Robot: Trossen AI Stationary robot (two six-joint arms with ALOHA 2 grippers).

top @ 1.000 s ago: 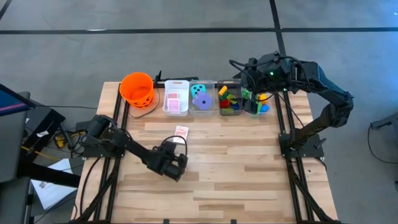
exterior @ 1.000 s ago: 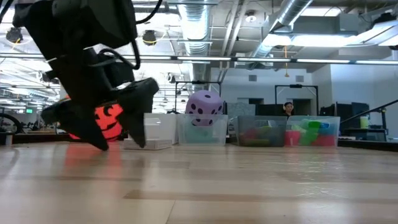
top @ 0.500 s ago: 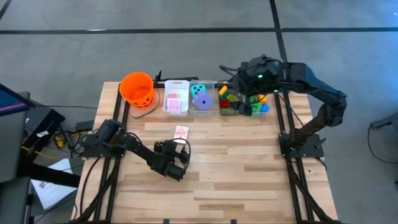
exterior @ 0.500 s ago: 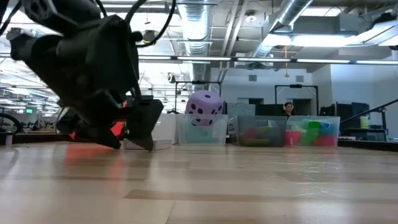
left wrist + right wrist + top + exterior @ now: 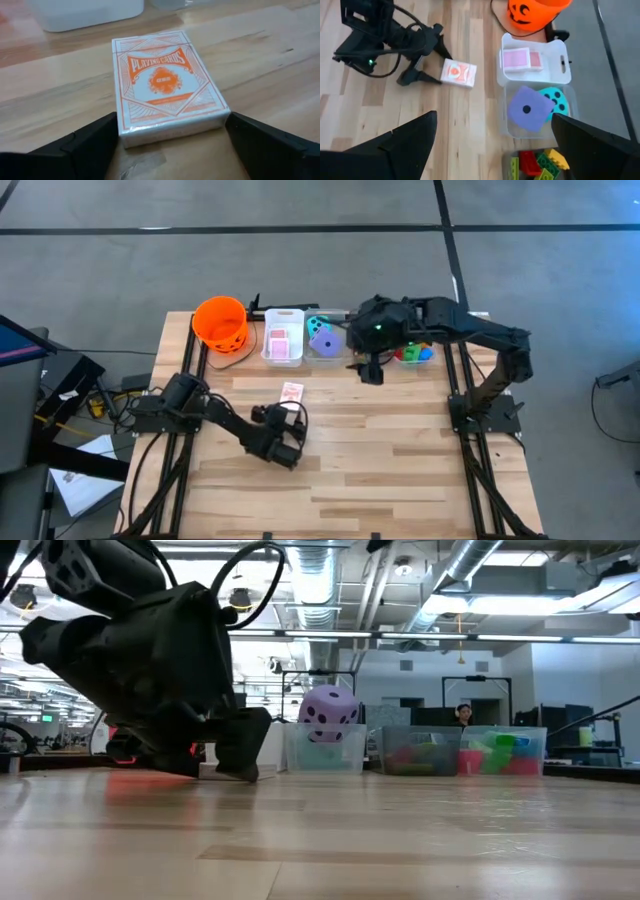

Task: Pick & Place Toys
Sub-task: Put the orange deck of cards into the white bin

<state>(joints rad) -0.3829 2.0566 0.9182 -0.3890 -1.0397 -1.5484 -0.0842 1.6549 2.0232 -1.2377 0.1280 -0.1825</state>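
Card pack (image 5: pixel 167 87) flat on table (image 5: pixel 400 450), between spread fingers of left gripper (image 5: pixel 288 412); right gripper (image 5: pixel 368 370), jaws apart, at pack's 2 o'clock.

left arm stretched low across the table, left gripper (image 5: pixel 287 412) jaws spread wide, right gripper (image 5: pixel 368 368) raised, fingers apart

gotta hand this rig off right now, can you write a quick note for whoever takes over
Left gripper: open, low on the table, fingers either side of the boxed card deck, not yet closed on it.
Right gripper: open and empty, hovering by the bins at the table's far edge.
Done: pink-backed cards in the white bin; purple die and teal die in the next bin; bricks in theirs.
Left: grip the deck on the table and bin it.
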